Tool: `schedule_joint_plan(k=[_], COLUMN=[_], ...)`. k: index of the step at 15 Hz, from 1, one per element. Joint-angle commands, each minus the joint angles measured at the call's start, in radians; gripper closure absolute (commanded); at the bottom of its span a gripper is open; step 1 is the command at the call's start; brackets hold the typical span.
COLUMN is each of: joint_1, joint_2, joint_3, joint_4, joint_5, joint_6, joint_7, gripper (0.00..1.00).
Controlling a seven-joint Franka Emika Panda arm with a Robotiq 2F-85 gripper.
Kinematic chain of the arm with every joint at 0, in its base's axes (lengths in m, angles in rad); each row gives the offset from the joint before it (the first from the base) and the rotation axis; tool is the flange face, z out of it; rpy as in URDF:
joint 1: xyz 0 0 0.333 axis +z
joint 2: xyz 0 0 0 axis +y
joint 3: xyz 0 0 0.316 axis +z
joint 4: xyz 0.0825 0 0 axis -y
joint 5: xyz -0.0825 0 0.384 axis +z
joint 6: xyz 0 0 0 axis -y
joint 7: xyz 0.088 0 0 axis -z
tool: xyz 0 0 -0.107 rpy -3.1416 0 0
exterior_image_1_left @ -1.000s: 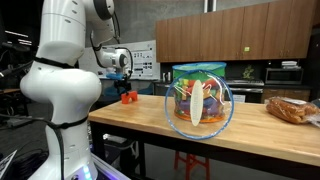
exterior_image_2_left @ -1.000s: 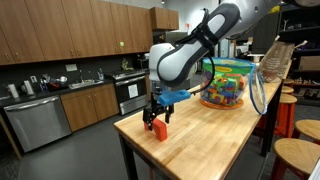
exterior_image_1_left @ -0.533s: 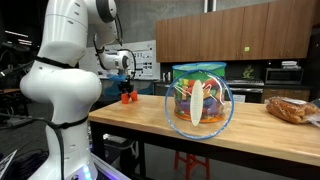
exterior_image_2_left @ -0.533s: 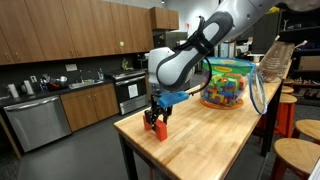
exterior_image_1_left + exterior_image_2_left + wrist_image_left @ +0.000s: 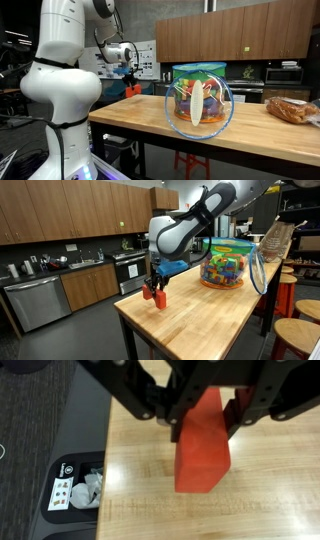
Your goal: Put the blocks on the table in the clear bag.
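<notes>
1. One long table (image 5: 200, 320) of pale butcher-block wood with a thick edge on dark legs. Behind it in both exterior views run dark wood cabinets and a kitchen counter.
2. One white arm (image 5: 60, 80), smooth and rounded, stands at the table's end. In an exterior view its bulk blocks part of that end from sight.
3. One clear bag (image 5: 200, 100), round and glossy with a teal top edge, sits on the table well apart from the gripper. Many-coloured toys show through the plastic, and a pale cream long label is on the open clear lid. From the other side it reads the same (image 5: 225, 265).
4. About four round wooden stool seats (image 5: 290, 332) stand beside the table's long edge.
5. One brownish, bread-like bundle (image 5: 290, 109) lies on the table beyond the bag, far from the arm.
6. One black bin (image 5: 75, 482) sits on dark carpet below the table's edge in the wrist view, with crumpled white paper in it and a white label.
7. One dark gripper (image 5: 156, 290) points down over the table's end, its jaws clamped on one block from two opposite sides. The wrist view shows a dark finger (image 5: 243, 408) pressed against each flank.
8. Two blocks are all I can count outside the bag. One is red-orange, chunky and flat-sided, held just above the wood (image 5: 203, 450), near the end, with the bag's whole width of bare top between them
</notes>
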Motion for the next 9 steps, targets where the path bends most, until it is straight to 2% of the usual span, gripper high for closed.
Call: schedule_joint_plan(k=[1,9], joint_1=[-0.021,-0.133], joint_2=[-0.109,-0.295], joint_3=[-0.026,-0.067], joint_4=[-0.005,0.059], joint_5=[-0.015,-0.011], joint_6=[-0.060,-0.248], joint_7=[-0.011,-0.078], gripper=[0.85,0.85])
